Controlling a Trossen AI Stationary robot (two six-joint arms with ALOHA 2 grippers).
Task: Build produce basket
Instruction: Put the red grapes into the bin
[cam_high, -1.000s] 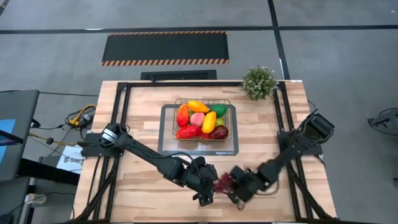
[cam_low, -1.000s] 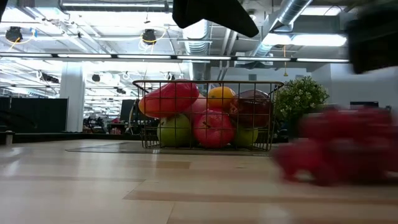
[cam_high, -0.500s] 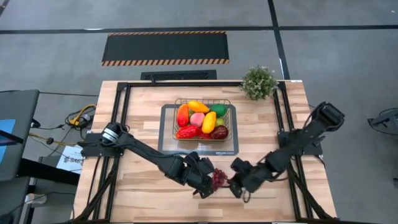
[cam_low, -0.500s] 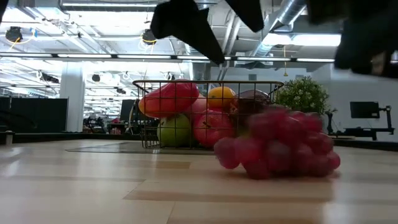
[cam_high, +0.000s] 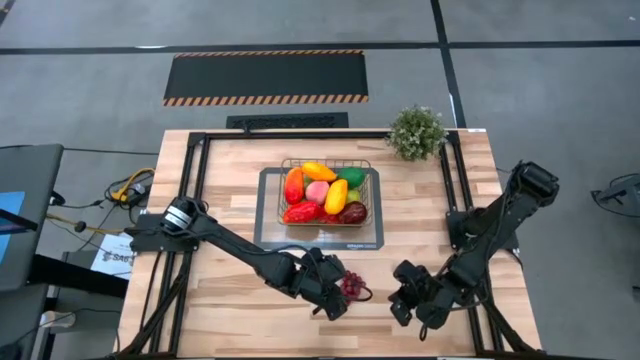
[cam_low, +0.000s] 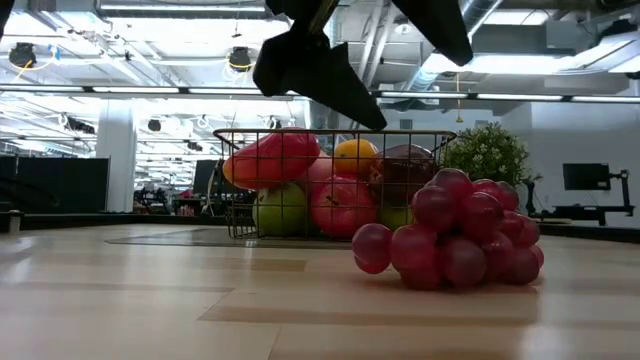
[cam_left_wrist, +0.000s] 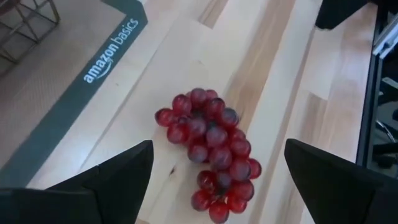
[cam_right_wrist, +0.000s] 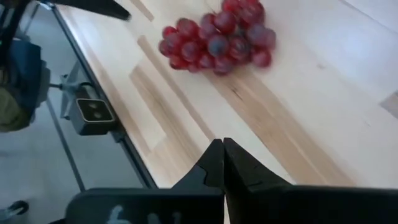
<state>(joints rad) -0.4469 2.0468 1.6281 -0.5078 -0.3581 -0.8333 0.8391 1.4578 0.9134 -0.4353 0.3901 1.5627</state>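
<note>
A bunch of dark red grapes (cam_high: 352, 287) lies loose on the bare wood of the bench (cam_high: 230, 310), in the lower middle of the high view, touched by neither arm. The left gripper (cam_high: 333, 300) sits just beside the bunch on its left; in the left wrist view its two fingers (cam_left_wrist: 106, 177) stand wide apart, with the grapes (cam_left_wrist: 210, 149) lying on the wood ahead between them, clear of both. The right gripper (cam_high: 405, 305) is to the right of the bunch, a clear gap of bench between them. In the right wrist view its fingers (cam_right_wrist: 214, 165) are pressed together with nothing held, and the grapes (cam_right_wrist: 217, 36) lie well ahead near the top of the frame.

The wire basket (cam_high: 372, 175) stands on a grey dark-rimmed mat (cam_high: 330, 237) in the middle of the bench, above the grapes in the high view. It holds the rest of the produce (cam_high: 320, 192): red, orange, yellow, pink, green and maroon pieces heaped together. In the low view the grapes (cam_low: 450, 240) rest in front of the basket (cam_low: 330, 135), slightly to its right. A small potted plant (cam_high: 416, 132) stands at the bench's upper right edge.
</note>
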